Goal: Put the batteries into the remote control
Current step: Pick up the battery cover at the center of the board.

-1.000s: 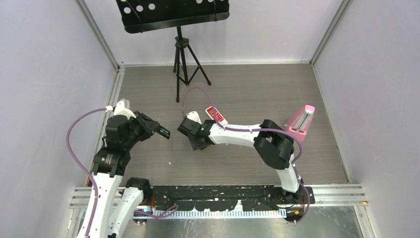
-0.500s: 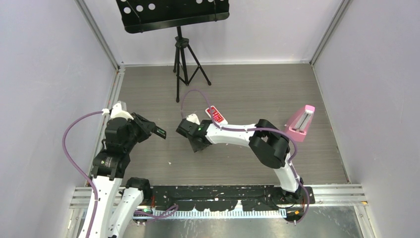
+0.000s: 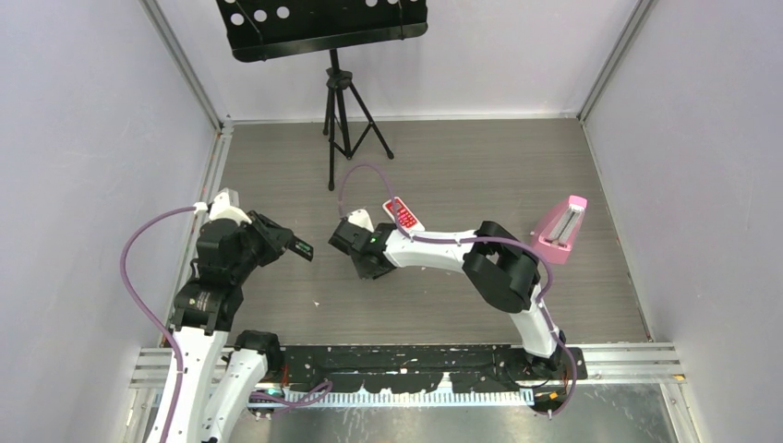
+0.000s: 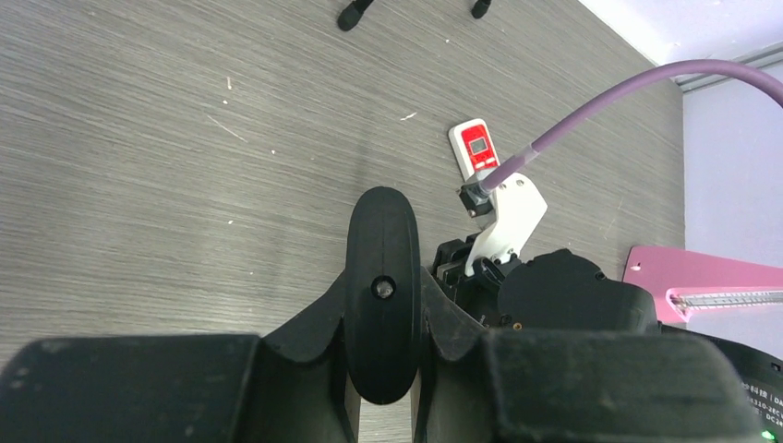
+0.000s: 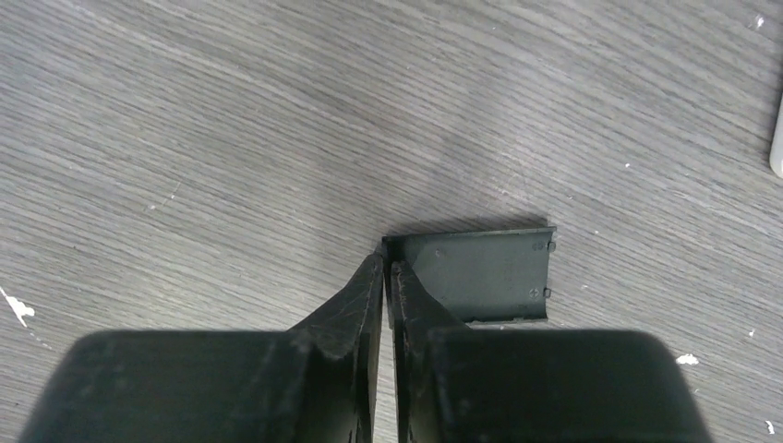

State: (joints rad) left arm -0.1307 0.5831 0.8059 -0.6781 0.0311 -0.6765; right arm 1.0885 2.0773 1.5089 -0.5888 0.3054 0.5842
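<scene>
Narrowed right jaws to a slit, hold unclear, at corner of flat cover running long toward 3 o'clock; clamping dark remote in left jaws.

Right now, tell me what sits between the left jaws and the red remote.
The right arm's wrist, with its white bracket, sits between them, beside the red remote; top and left wrist views show it.
</scene>
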